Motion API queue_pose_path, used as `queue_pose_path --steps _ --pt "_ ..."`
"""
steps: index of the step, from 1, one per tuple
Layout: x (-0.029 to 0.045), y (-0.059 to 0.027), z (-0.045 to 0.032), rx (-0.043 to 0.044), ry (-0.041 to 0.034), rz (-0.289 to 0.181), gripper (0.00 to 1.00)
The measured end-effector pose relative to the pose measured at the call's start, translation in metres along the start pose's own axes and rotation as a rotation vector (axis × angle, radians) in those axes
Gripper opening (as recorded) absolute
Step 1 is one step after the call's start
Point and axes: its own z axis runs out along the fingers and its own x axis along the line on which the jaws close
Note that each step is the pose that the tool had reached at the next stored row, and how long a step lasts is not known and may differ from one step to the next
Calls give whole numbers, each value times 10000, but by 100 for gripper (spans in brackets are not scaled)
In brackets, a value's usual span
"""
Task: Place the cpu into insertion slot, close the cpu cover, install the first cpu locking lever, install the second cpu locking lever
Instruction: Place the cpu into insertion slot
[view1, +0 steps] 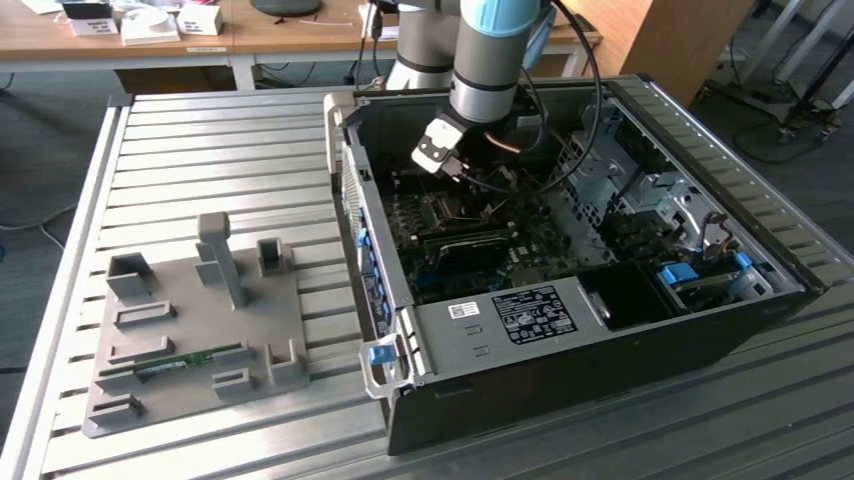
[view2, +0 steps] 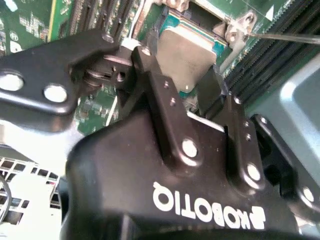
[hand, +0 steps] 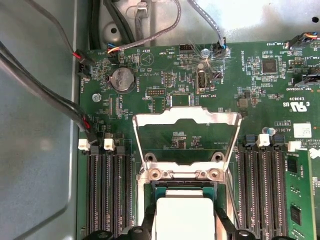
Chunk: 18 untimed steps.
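My gripper (view1: 463, 188) reaches down into the open computer case (view1: 574, 330), over the motherboard. In both wrist views the cpu (hand: 183, 216) (view2: 186, 52), a pale silver square, sits between the two black fingers (hand: 149, 226), which touch its opposite edges. The gripper (hand: 184, 229) (view2: 180, 64) holds it right at the insertion slot (view2: 199, 14), whose dark socket shows just past the chip's edge. I cannot tell whether the chip is seated. The cpu cover (hand: 185, 118), a silver frame with a cut-out centre, is swung open on its hinge and lies back over the green board.
Black memory slots (hand: 107, 195) flank the socket on both sides, and a green memory stick (hand: 299, 197) stands beyond one set. Cables (hand: 47, 97) run along the case wall. A thin lever rod (view2: 285, 36) lies beside the socket. A grey fixture plate (view1: 200, 330) rests outside the case.
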Motion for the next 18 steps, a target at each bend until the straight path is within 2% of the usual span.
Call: queue_pose_path --steps 8,18 --pt "-1 0 -5 0 -4 59 54" --pt "0 0 9 0 24 52 54"
